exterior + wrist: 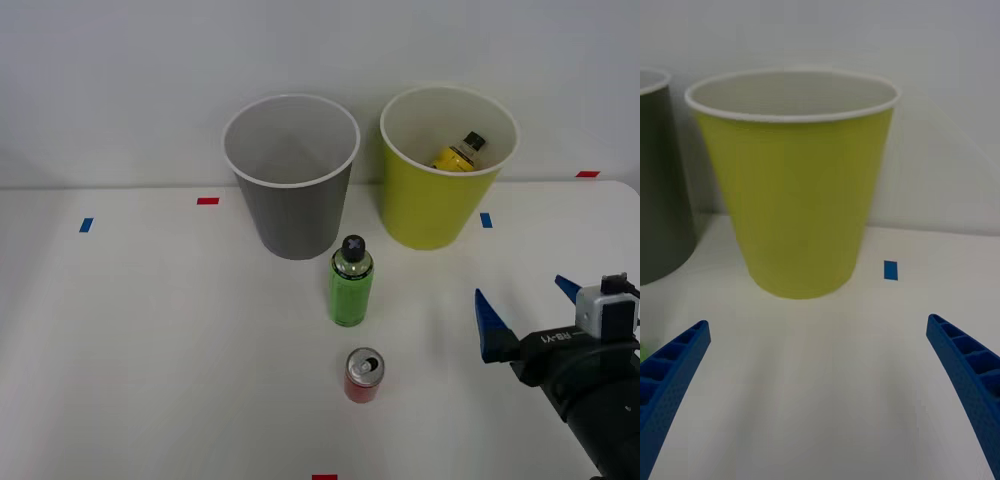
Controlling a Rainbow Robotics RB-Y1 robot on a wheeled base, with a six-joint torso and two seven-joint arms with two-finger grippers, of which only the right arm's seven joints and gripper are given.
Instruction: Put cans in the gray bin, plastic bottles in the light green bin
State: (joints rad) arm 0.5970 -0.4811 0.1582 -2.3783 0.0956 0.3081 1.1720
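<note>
The gray bin (291, 180) and the light green bin (445, 170) stand side by side at the back of the white table. A yellow-labelled plastic bottle (458, 153) lies inside the light green bin. A green-labelled plastic bottle (351, 281) stands upright in front of the gray bin. Nearer me, a red can (363, 375) stands upright. My right gripper (528, 306) hovers open and empty at the right, well apart from the can and bottle. In the right wrist view the blue fingers (670, 371) spread wide before the light green bin (794, 187), with the gray bin (659, 180) at the edge.
Blue tape marks (486, 220) and red tape marks (207, 201) dot the table (150, 350). A pale wall rises behind the bins. The table's right edge lies close to my arm.
</note>
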